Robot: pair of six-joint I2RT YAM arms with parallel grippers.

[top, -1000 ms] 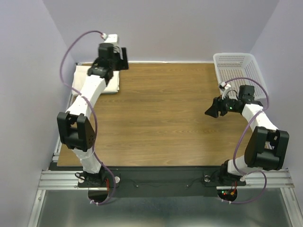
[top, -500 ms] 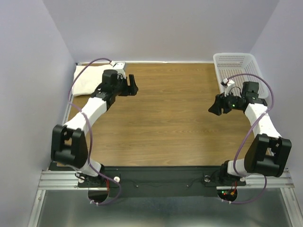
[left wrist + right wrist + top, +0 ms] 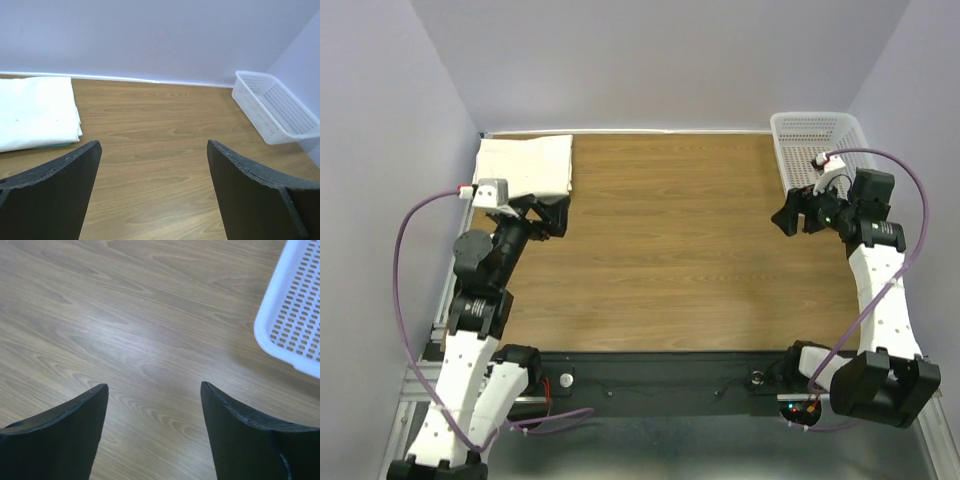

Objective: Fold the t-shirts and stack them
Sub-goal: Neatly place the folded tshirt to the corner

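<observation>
**Shirts stacked in the far-left corner, both end effectors free**

Top external view: the cream t-shirt (image 3: 525, 165) lies folded flat in the far-left corner of the tabletop (image 3: 670, 250). My left end effector (image 3: 558, 216) hovers just beside its near edge, apart from the cloth. The right end effector (image 3: 785, 213) hangs over bare wood near the white perforated basket (image 3: 817, 115). No loose garment shows anywhere on the wood.

Left wrist view: the fingers are spread wide with nothing between them, so this one is released. The cream shirt sits to the left, and a thin turquoise t-shirt (image 3: 52, 145) edge peeks out beneath it, so the blue one lies under the cream one. No cloth shows in the part of the basket I can see.

Right wrist view: the fingers are released too and frame only wood grain, with the basket corner at the upper right.

I judge the folding and stacking finished, or very nearly so. The next move calls for no grasp, only drawing both arms clear without brushing the stack's near edge. If that edge looks uneven, a light squaring nudge would do.
</observation>
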